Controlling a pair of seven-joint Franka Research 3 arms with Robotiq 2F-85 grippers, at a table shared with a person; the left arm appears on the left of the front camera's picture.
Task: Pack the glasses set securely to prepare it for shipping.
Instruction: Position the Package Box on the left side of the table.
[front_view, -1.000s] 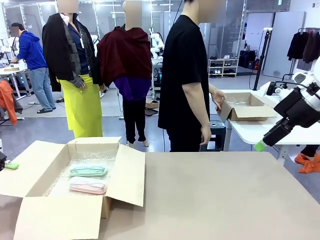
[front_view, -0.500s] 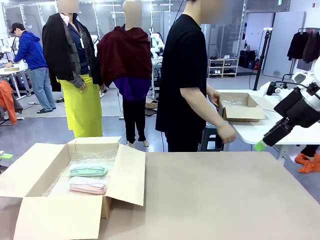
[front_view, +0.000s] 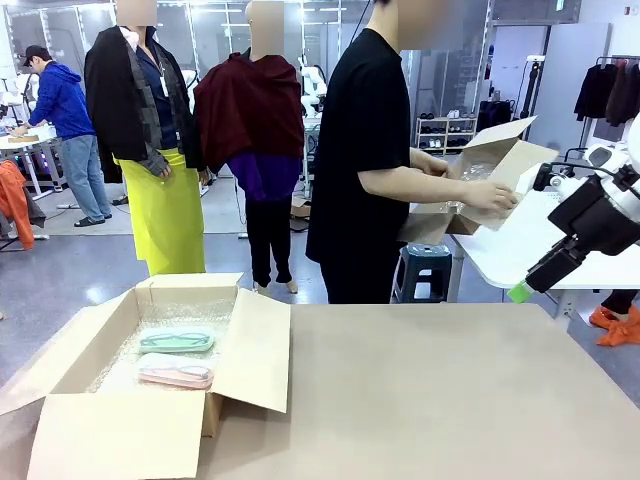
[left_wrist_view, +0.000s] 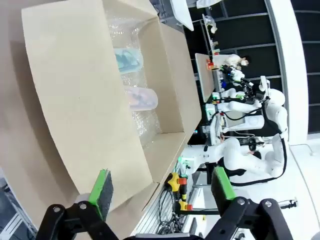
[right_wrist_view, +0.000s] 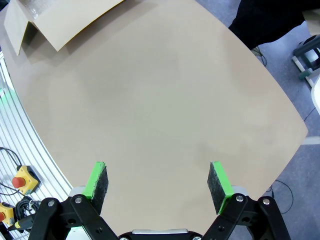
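Both my grippers are spread wide with nothing between the pads.

From the front, my right gripper (front_view: 522, 291) hangs in the air at the right side, past the edge of the brown table (front_view: 430, 390). I see only one green pad there. An open cardboard box (front_view: 150, 385) sits on the left part of the table, lined with bubble wrap (front_view: 175, 312). The mint green case (front_view: 177, 341) lies inside it. The pink case (front_view: 176, 372) lies just beside it, nearer to me. Across the table, a person (front_view: 362, 160) in a black shirt stands turned to the side and holds up another cardboard box (front_view: 485, 165) with both hands.

From my left wrist, my left gripper (left_wrist_view: 162, 186) is held over the edge of the open box, fingers far apart. Both cases lie deep in the box on the bubble wrap, side by side.

From my right wrist, my right gripper (right_wrist_view: 159, 181) is over the bare table with its pads far apart. One flap of the box (right_wrist_view: 55, 22) peeks in at the top left corner.
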